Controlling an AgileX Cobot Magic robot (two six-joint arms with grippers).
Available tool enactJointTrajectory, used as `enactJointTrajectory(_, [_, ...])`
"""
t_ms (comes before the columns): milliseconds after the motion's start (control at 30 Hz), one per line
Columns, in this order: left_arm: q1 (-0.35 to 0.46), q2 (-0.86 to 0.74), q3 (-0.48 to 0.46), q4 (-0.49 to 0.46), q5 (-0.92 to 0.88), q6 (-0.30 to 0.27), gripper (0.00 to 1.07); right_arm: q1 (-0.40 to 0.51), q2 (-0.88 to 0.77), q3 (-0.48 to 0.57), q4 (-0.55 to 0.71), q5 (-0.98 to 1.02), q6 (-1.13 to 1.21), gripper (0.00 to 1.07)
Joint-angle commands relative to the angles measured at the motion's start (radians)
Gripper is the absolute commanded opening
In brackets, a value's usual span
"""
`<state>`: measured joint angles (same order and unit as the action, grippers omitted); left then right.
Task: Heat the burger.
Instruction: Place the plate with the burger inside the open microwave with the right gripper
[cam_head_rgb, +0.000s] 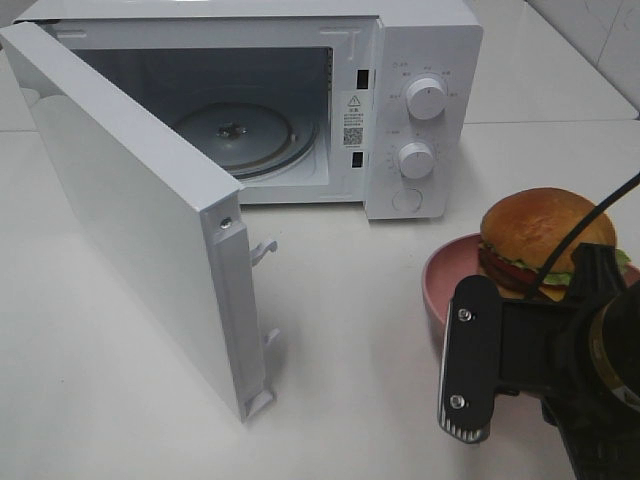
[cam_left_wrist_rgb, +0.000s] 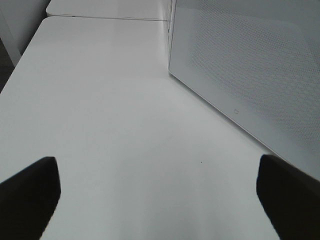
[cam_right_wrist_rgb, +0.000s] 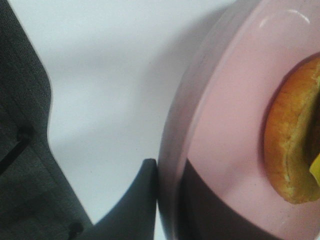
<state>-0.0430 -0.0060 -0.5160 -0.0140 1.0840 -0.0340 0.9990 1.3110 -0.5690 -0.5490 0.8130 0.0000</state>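
Burger just beyond right tool

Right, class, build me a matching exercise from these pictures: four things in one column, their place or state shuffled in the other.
Things:
1 microwave door
2 glass turntable
3 burger
4 pink dish

Place or state:
a sitting on the pink dish
b held up by the rim in the right gripper
c swung open
d bare, inside the microwave

Pairs: 1-c, 2-d, 3-a, 4-b
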Motion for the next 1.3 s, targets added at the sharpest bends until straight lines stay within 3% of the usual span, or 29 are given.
enactJointTrajectory(33, [0.000, -0.014, 0.001, -0.005, -0.015, -0.001, 1.00, 0.003, -0.007, 0.000, -0.061, -0.037, -0.085, 0.05])
enactJointTrajectory(833, [0.000, -0.014, 0.001, -0.005, -0.015, -0.001, 1.00, 0.003, -0.007, 0.000, -0.178, -0.328, -0.435, 0.06])
enactJointTrajectory(1300, [0.000, -0.014, 0.001, -0.005, -0.015, -0.001, 1.00, -0.004, -0.007, -0.001, -0.037, -0.485, -0.753, 0.06])
